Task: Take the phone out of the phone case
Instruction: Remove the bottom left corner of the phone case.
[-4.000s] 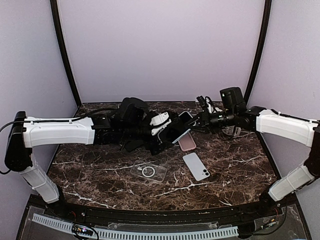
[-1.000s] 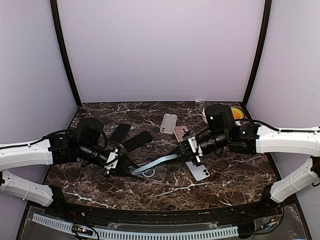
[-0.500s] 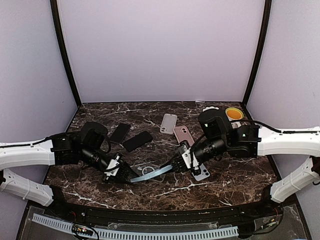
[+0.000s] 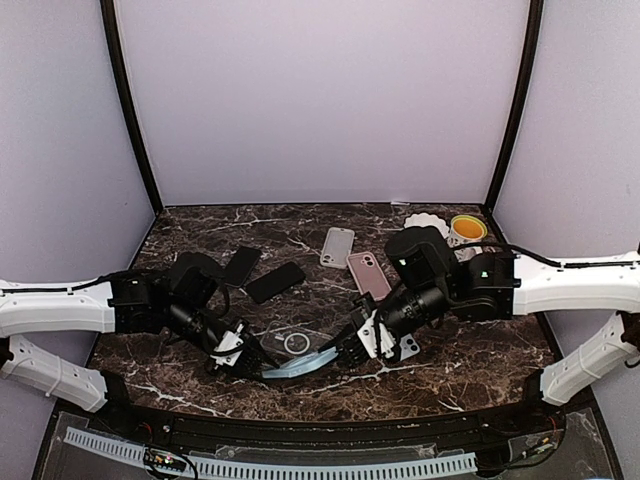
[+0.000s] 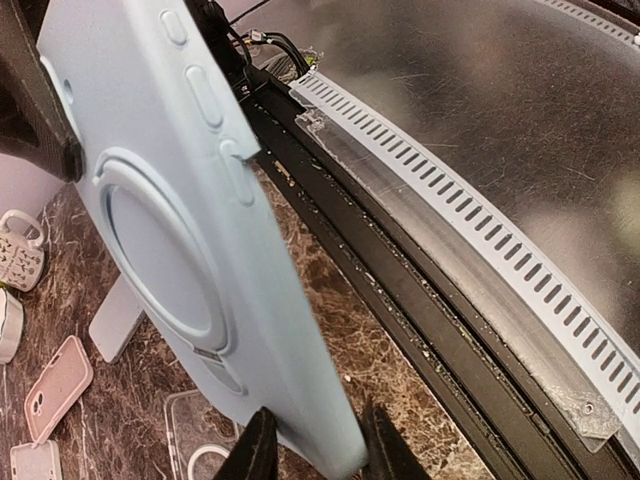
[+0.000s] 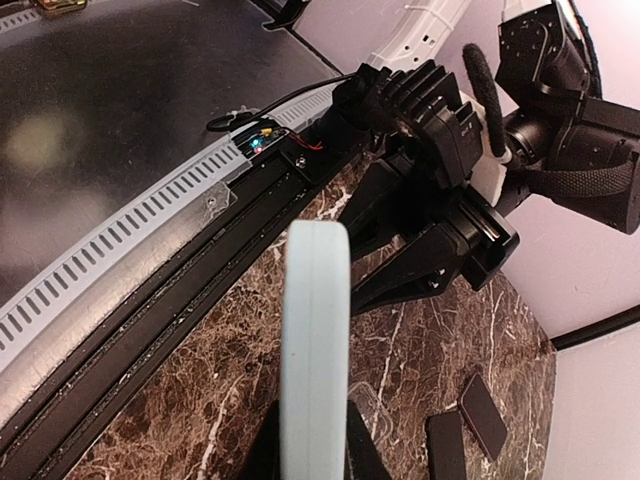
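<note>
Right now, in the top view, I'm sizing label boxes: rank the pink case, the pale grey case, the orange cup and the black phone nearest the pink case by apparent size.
1. the black phone and the pink case: about alike, too close to rank.
2. the pale grey case, slightly smaller.
3. the orange cup, smallest.
</note>
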Robot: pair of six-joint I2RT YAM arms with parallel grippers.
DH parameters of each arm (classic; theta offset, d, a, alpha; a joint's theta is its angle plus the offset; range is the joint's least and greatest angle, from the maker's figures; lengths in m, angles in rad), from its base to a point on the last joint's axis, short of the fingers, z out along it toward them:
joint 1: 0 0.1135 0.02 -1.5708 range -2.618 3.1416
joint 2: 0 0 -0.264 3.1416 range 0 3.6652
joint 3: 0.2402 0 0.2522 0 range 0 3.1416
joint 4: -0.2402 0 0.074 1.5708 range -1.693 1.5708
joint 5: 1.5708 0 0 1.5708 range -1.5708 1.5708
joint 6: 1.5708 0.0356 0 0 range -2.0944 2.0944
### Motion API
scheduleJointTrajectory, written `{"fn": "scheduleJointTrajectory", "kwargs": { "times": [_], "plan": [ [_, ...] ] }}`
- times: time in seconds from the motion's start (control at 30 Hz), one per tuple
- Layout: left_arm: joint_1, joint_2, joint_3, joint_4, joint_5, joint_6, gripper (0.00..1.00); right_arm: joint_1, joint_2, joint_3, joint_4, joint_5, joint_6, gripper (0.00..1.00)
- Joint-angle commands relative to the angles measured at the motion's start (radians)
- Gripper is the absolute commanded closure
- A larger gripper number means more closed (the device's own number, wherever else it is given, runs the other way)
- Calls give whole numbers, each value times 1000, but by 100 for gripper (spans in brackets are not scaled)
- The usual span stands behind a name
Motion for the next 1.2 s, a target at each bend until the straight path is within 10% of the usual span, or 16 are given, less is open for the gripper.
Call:
{"fn": "scheduleJointTrajectory", "kwargs": {
  "times": [0.0,1.17],
  "plan": [
    [-27,11,36,-27,56,34,72,48,26,67,15,-7,-110,100],
    [-55,-48,-4,37,-92,100,94,115,132,127,-53,-32,-101,100]
  ]
}}
